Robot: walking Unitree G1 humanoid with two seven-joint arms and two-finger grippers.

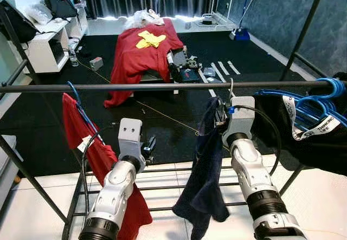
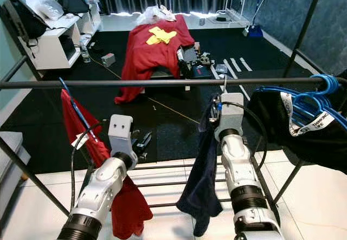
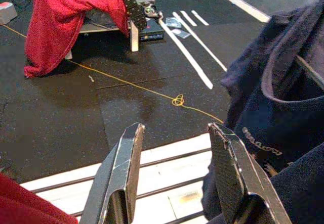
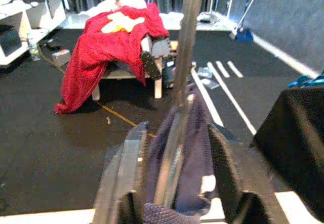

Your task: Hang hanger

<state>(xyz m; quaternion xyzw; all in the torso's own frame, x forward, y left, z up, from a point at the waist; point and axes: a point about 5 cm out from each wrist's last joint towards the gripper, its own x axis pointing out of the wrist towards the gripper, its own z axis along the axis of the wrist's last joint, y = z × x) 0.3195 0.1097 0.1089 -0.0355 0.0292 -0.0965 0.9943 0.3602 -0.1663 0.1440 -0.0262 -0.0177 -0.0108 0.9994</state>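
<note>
White tag point(image 1: 313, 130) on blue hangers point(image 1: 303, 103): reads "THINKING LIFE". Navy garment point(image 3: 273, 128): small pale print near collar, not legible.

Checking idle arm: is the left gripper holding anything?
No. In the left wrist view the left gripper has its fingers spread with only floor between them, beside the navy garment.

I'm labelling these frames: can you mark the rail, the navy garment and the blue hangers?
rail point(image 1: 108, 87): left eye view, bare stretch of the bar.
navy garment point(image 1: 205, 180): left eye view, middle of the hanging cloth.
blue hangers point(image 1: 320, 102): left eye view, bunched hooks at the rail's right end.
</note>
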